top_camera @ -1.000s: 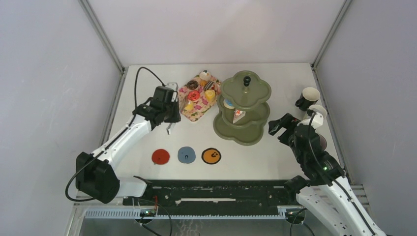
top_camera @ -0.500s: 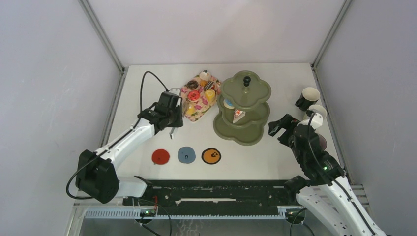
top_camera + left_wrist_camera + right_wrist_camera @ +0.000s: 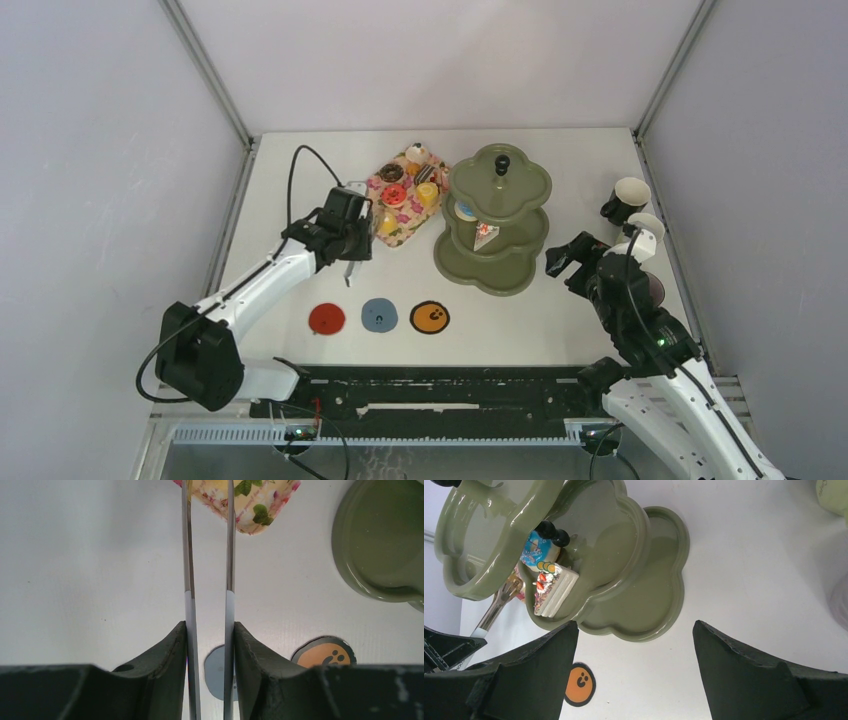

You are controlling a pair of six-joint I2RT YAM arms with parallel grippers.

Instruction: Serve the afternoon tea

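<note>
My left gripper (image 3: pixel 351 238) is shut on a pair of metal tongs (image 3: pixel 189 555). The blades stand slightly apart and run up over the near corner of the pink floral tray (image 3: pixel 255 515); their tips are out of the left wrist view. Toy donuts and cupcakes (image 3: pixel 405 185) lie on that tray (image 3: pixel 401 238). The olive three-tier stand (image 3: pixel 500 262) with its black knob (image 3: pixel 502 162) carries a blue donut (image 3: pixel 536 552) and a cake slice (image 3: pixel 554 590) on its middle tier. My right gripper (image 3: pixel 635 625) stands open just right of the stand, holding nothing.
Red (image 3: pixel 326 319), blue (image 3: pixel 379 315) and orange (image 3: pixel 430 317) coasters line the front. Two mugs (image 3: pixel 628 197) (image 3: pixel 645 232) stand at the right edge behind my right arm. Walls close in on both sides.
My left arm has come down a little at the tray's near corner with the tongs. The right arm has not moved.
</note>
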